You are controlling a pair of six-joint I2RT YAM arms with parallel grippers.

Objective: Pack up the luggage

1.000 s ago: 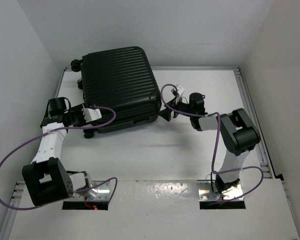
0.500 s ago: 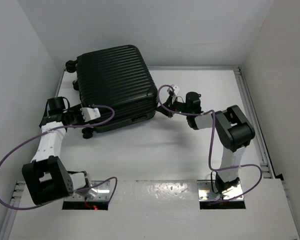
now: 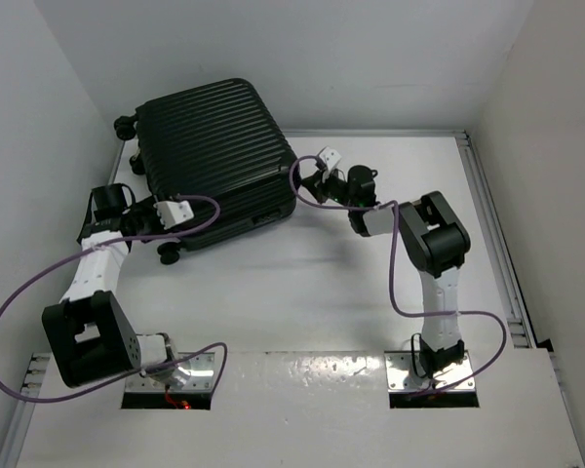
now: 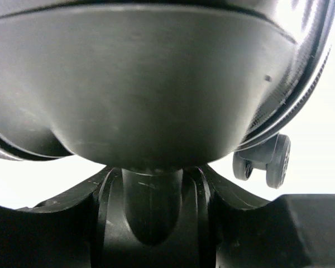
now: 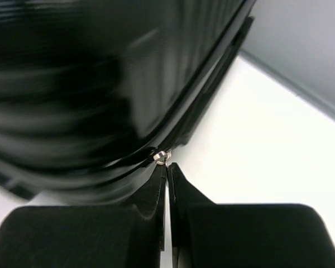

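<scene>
Luggage [image 3: 210,146] — right arm [image 3: 431,244] angled left, tool [image 5: 166,167] tight at zipper ring [image 5: 161,156]

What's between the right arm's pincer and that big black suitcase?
Nothing: in the right wrist view the right gripper, jaws shut, sits right at a small silver zipper ring on the seam of the luggage.

We see a white table [image 3: 302,292] boxed in on three sides by plain, pale walls: a back wall [image 3: 370,58], a left wall [image 3: 29,146] and a right wall [image 3: 556,146]. A metal rail [image 3: 492,234] runs along the table's right edge. Across its near edge lies a glossy white panel [image 3: 302,400], showing patches of glare under soft, even light.
</scene>
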